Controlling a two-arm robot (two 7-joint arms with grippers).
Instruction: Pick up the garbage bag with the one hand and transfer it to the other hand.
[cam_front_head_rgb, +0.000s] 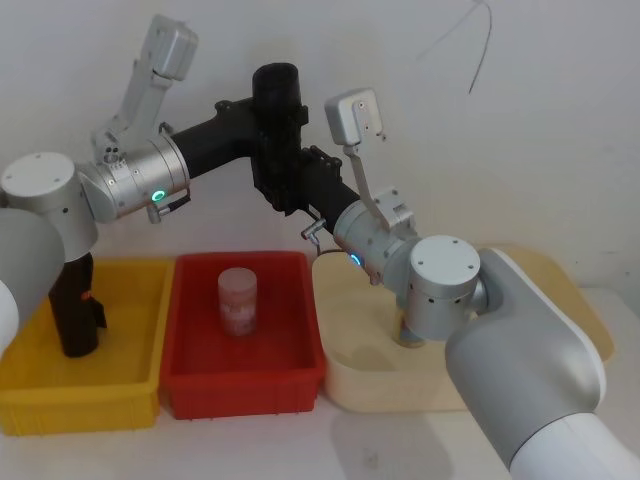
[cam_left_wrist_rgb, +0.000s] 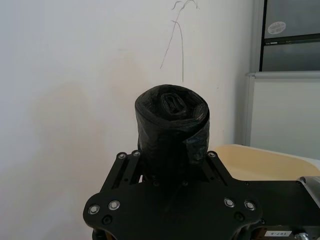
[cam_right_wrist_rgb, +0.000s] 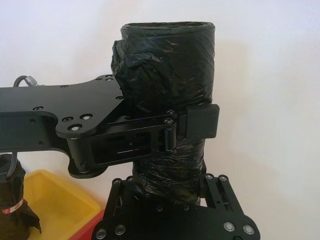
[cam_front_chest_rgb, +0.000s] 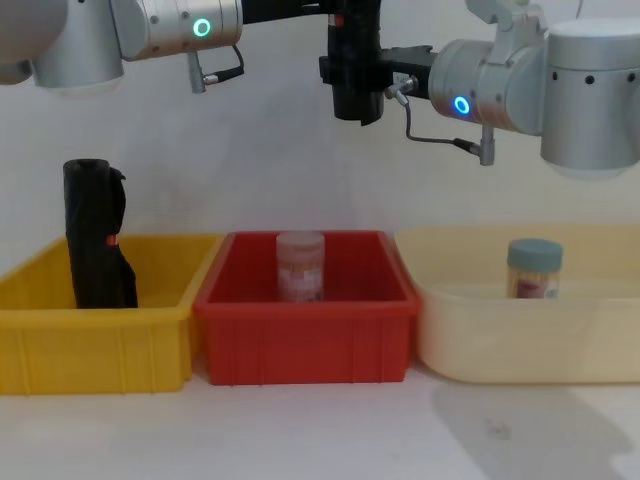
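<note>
So I've got the garbage bag (cam_front_head_rgb: 277, 110) upright mid-air, top centre of frame, left pincer (cam_right_wrist_rgb: 192, 122) and right pincer (cam_front_head_rgb: 283, 188) both clamped on it for handover.

- No word, brand name or number can be read anywhere in these views.
- A round sticker on the grey cabinet (cam_left_wrist_rgb: 291, 31) carries print too small to make out.
- A small white label on the right gripper's mount (cam_left_wrist_rgb: 281, 233) bears dark characters that cannot be read.
- The jar (cam_front_chest_rgb: 300, 266) in the red bin (cam_front_chest_rgb: 305, 345) and the jar with the blue-green lid (cam_front_chest_rgb: 533, 269) in the cream tray (cam_front_chest_rgb: 520, 340) wear printed labels, their lettering illegible.
</note>
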